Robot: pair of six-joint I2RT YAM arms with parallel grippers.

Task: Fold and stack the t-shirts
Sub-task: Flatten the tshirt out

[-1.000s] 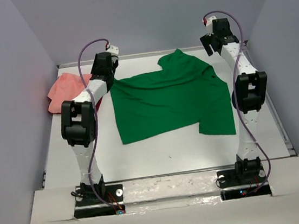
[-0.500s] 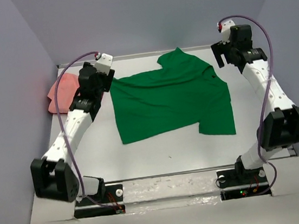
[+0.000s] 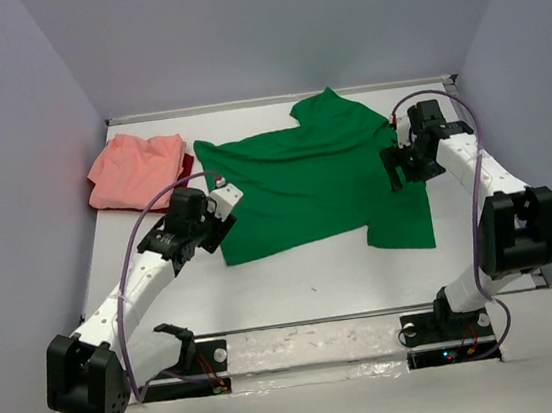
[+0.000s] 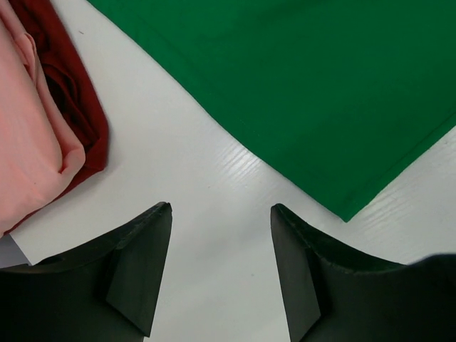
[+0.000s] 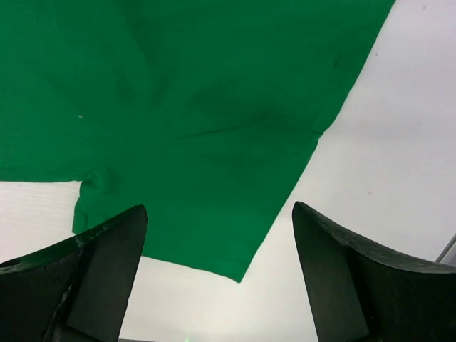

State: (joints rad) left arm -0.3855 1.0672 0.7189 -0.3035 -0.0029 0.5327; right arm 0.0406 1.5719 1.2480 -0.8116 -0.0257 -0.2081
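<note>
Early stage: the green shirt point(image 3: 313, 177) lies spread out and unfolded in the middle of the tabletop point(image 3: 296, 285). The pink shirt point(image 3: 135, 168) sits bunched at the far left with a dark red cloth point(image 4: 75, 100) peeking out under its edge; it looks roughly folded, can't confirm. My left gripper point(image 4: 221, 214) is open and empty over bare tabletop just off the green shirt's near-left corner, my right gripper point(image 5: 217, 214) is open and empty above its right edge, so folding the green one and stacking it are both left to do.
</note>
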